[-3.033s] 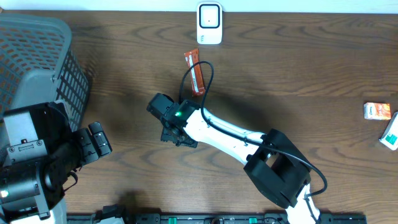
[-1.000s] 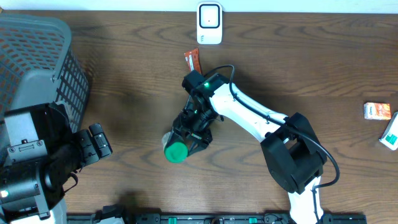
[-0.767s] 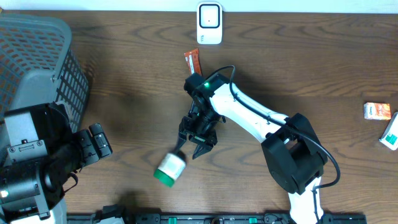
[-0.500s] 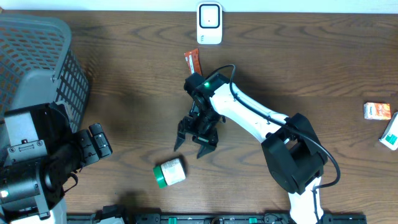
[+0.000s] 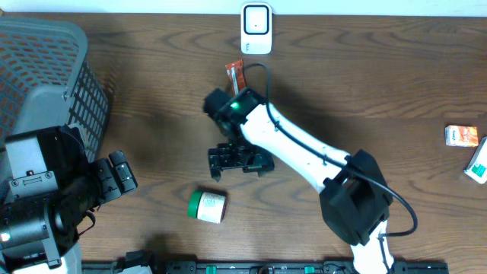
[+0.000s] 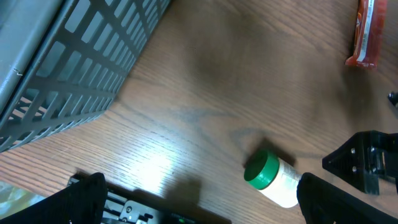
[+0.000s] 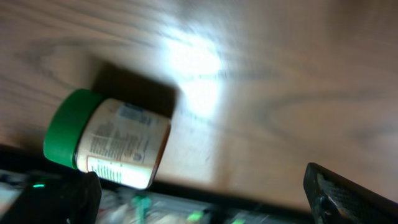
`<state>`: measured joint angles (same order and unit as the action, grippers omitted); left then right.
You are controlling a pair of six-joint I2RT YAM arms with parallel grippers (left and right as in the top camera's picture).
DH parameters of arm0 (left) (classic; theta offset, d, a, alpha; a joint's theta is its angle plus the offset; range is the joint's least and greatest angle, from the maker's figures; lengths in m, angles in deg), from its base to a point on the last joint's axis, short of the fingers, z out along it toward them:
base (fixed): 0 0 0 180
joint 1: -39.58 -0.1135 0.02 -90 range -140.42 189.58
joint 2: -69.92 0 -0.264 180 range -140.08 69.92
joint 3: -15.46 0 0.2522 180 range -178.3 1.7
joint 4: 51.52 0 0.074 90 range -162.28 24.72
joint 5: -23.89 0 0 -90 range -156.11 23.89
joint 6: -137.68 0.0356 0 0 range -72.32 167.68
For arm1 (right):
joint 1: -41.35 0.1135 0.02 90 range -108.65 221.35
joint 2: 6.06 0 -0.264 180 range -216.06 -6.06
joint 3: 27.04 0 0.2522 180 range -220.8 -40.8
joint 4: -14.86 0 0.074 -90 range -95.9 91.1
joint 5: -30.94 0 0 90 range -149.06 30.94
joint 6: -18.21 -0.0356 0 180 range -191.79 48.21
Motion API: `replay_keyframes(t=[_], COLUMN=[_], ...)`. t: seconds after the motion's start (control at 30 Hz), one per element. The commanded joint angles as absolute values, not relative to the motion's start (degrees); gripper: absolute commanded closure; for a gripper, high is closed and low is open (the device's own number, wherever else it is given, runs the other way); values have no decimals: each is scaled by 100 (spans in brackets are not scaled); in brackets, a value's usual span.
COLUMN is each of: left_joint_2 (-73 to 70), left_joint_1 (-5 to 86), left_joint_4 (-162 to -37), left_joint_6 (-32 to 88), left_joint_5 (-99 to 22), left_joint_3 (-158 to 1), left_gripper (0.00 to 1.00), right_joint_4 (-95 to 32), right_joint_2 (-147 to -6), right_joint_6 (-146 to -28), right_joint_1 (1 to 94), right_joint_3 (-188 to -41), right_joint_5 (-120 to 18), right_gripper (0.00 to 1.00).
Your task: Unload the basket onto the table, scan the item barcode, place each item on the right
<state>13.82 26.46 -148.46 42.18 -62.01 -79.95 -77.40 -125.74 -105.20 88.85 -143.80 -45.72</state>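
Observation:
A white bottle with a green cap lies on its side on the wooden table, free of both grippers. It also shows in the left wrist view and, with its printed label up, in the right wrist view. My right gripper hangs open just beyond the bottle with nothing between its fingers. My left gripper stands open and empty at the left, facing the bottle. The white scanner stands at the table's far edge.
An orange snack bar lies near the scanner, partly under the right arm, and shows in the left wrist view. A grey mesh basket fills the far left. Two small boxes sit at the right edge.
My right gripper opened and let go of the bottle, which dropped to the table and came to rest on its side. The gripper then drew back from it. The left arm stayed still.

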Motion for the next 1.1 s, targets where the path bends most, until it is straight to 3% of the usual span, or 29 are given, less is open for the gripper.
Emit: replay_keyframes(t=[0.0, 0.27, 0.43, 0.6, 1.07], left_joint_2=[1382, 1382, 1382, 1382, 1382], left_joint_1=[2611, 2611, 2611, 2609, 2611], left_joint_4=[-14859, -14859, -14859, -14859, -14664], left_joint_6=[4294, 4292, 4292, 4294, 4447], left_joint_5=[-6254, -6254, -6254, -6254, -6890], left_joint_3=[-7940, -7943, -7940, -7943, -7940], left_gripper=[2, 2, 2, 2, 2], right_joint_4=[-7753, -6916, -6420, -6313, -5666], right_joint_2=[-12371, -12417, -12417, -12419, -12419], right_joint_6=[-9108, -7049, -6113, -5657, -5283], right_joint_1=[8979, 9010, 9062, 9231, 10039], right_joint_3=[-14538, -14468, -14454, -14273, -13519], right_joint_5=[-5658, -5752, -4607, -4001, -4082], right_gripper=[1, 1, 1, 1, 1])
